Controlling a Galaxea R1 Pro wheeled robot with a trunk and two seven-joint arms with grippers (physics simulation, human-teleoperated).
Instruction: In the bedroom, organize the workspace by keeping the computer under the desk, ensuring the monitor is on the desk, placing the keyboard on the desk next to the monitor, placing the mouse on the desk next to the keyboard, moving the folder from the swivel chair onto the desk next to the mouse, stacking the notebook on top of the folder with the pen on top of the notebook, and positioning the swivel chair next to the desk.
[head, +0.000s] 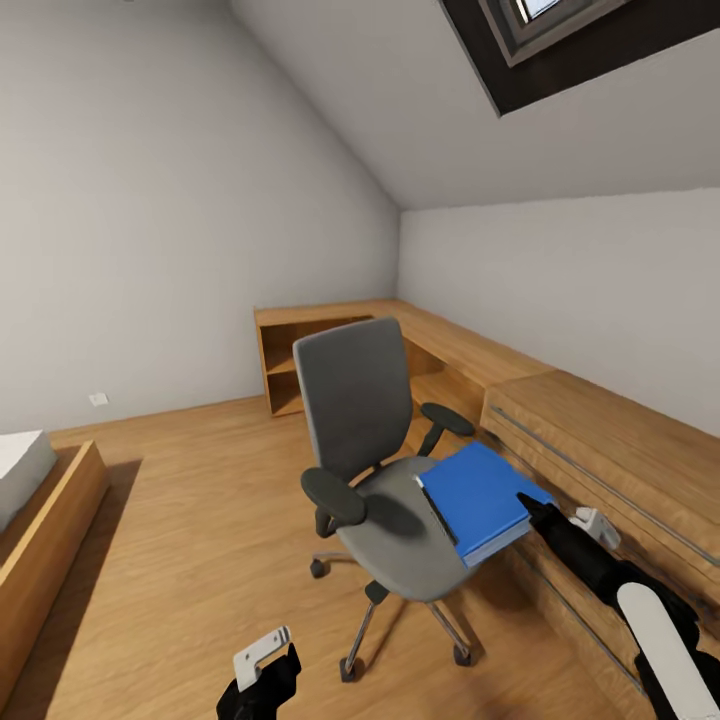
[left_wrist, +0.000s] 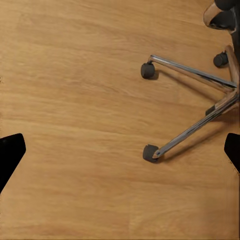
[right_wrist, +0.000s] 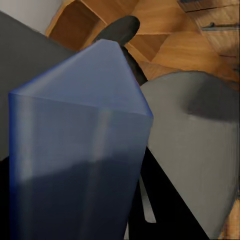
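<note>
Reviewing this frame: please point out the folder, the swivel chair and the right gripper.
folder (head: 478, 495): head view, middle of its blue cover.
swivel chair (head: 357, 400): head view, centre of the grey backrest.
right gripper (head: 527, 503): head view, black fingertips at the folder's near edge.

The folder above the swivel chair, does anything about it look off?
No. The blue folder is held in the right gripper above the swivel chair, one corner sticking out past the seat edge toward the wooden drawer unit. The right gripper is at that overhanging corner.
</note>
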